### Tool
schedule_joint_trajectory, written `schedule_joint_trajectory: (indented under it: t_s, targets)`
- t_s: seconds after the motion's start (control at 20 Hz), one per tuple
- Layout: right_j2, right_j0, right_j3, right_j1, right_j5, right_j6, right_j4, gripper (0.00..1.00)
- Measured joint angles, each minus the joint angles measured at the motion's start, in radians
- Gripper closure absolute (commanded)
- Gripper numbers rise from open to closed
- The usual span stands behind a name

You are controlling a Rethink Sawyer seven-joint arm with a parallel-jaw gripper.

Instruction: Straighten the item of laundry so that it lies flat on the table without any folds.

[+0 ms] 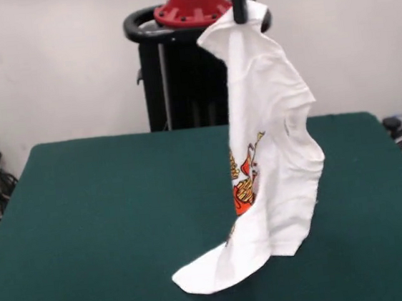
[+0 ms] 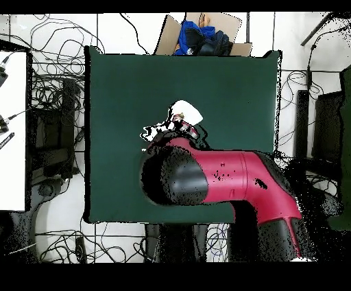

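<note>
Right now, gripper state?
Gripper: shut on the shirt, holding it up by one end; its lower end touches the table.

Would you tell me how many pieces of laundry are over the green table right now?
1: a white short-sleeved T-shirt with an orange-red print hangs from the tool, its lower hem resting on the dark green table. In the overhead view the arm hides most of it.

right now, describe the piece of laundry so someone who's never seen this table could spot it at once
Start from the dark green table with the robot's pedestal behind it. Over the table's middle, the hand holds a white T-shirt up by one end, so it hangs in a long drape with its lower end resting on the tabletop. It is the only cloth there, white with an orange-red print showing in its folds.
</note>
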Motion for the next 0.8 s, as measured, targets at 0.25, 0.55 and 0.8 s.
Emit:
schedule_joint_trajectory:
  t_s: [0.25, 0.55, 0.8]
  targets:
    - [-0.005, -0.001, -0.026, 0.020, 0.000, 0.000, 0.000, 1.00]
    - [-0.006, -0.023, -0.061, 0.010, 0.022, 0.000, 0.002, 1.00]
    - [-0.006, -0.048, -0.071, -0.030, 0.095, 0.000, 0.029, 1.00]
